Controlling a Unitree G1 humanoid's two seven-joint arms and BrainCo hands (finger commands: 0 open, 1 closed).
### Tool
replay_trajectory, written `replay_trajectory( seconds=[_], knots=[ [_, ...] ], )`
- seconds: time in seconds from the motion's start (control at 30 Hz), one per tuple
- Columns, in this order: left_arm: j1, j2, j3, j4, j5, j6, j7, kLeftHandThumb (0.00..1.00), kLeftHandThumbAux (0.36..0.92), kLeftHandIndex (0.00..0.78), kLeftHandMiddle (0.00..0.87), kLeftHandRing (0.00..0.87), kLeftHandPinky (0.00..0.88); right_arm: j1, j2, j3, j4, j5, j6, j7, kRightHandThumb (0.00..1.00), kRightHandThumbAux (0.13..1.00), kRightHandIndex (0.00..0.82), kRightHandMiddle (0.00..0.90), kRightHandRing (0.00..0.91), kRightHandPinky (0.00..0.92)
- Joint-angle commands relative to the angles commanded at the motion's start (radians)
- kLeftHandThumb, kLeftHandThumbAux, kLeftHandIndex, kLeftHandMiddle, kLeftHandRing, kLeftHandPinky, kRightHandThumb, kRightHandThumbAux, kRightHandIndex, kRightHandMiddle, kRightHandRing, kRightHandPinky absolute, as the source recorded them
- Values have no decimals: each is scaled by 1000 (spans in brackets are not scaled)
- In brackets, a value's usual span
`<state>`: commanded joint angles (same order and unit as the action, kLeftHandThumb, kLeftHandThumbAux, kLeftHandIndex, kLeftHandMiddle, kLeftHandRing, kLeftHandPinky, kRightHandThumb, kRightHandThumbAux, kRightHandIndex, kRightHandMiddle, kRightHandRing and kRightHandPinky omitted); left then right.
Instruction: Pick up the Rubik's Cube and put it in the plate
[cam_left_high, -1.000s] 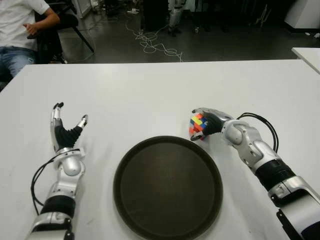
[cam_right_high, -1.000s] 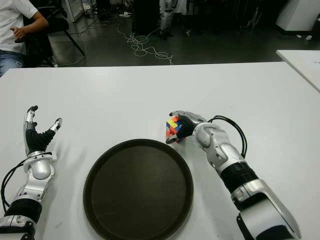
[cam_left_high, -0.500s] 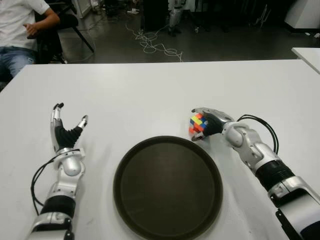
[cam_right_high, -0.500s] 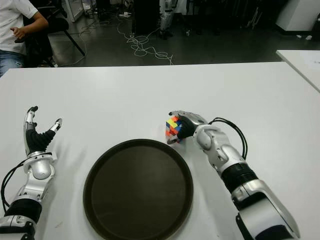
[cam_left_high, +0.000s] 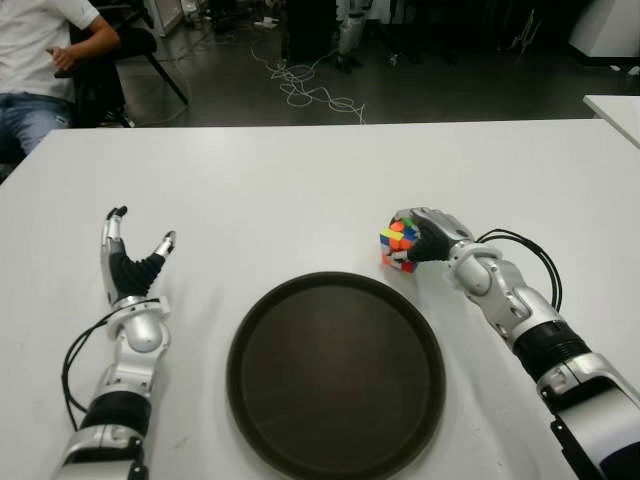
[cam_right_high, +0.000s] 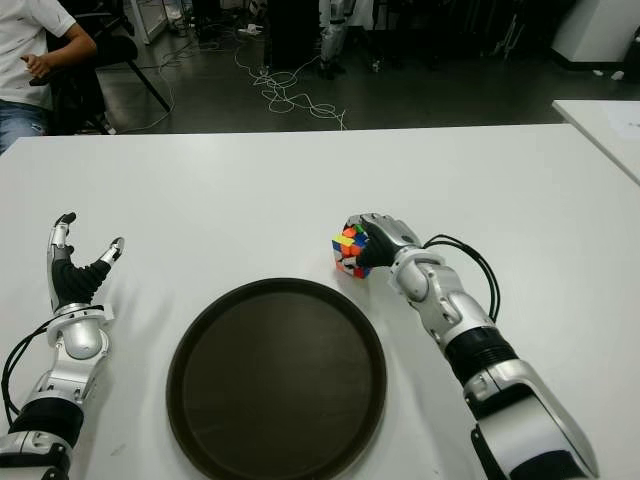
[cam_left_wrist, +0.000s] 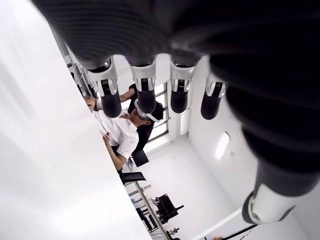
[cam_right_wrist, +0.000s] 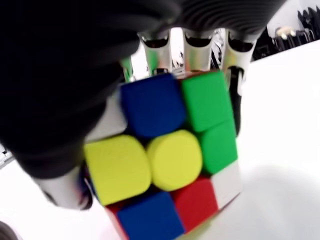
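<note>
We see even overhead light on the white table (cam_left_high: 300, 180), soft faint shadows under the dark plate (cam_left_high: 335, 375), a dim floor behind, the left wrist view washed out by bright glare, the Rubik's Cube (cam_right_wrist: 165, 155) close and blurred, black foreground fingers (cam_left_wrist: 145, 97) out of focus

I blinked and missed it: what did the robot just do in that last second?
The right hand closed its fingers around the cube, which turned in the grip beside the plate. The left hand stayed open and still; the plate did not move.

Head stereo overlooks table (cam_left_high: 300, 180); wrist cameras close-up.
</note>
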<state>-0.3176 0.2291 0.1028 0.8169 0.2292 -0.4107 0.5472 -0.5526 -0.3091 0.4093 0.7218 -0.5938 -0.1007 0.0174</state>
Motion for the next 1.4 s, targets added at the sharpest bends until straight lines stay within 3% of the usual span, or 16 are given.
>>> replay_trajectory(
  seconds=[0.27,0.67,1.4],
  knots=[
    [4,-2,3,-4,-8,-6,-6,0,675,0,5,6,53,1,2,-3,-3,7,2,3,690,723,429,628,634,597],
    [2,6,-5,2,6,3,6,0,704,16,0,0,11,2,2,-7,-8,14,9,7,688,724,429,615,621,586],
    [3,6,-8,0,25,-3,21,0,683,16,0,0,11,-1,-2,-11,-4,7,-3,-16,687,724,429,617,625,596]
  ],
)
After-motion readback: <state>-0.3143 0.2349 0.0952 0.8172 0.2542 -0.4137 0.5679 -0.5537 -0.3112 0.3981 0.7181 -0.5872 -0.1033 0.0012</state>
